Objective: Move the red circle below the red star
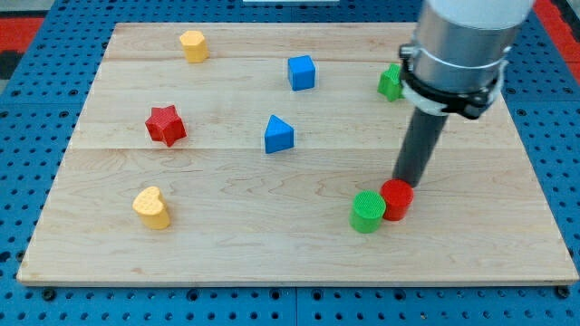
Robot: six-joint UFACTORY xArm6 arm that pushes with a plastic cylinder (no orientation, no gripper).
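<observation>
One cam, high front, angled down at board [299, 263].

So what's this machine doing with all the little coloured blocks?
It's a robot arm ending in a dark rod, and it slides blocks across the wooden board by pushing them. My tip sits right at the top edge of the red circle, which touches the green circle on its left, near the view's bottom right. The goal is to get the red circle below the red star, which sits far off on the view's left, so that job is not yet done.
</observation>
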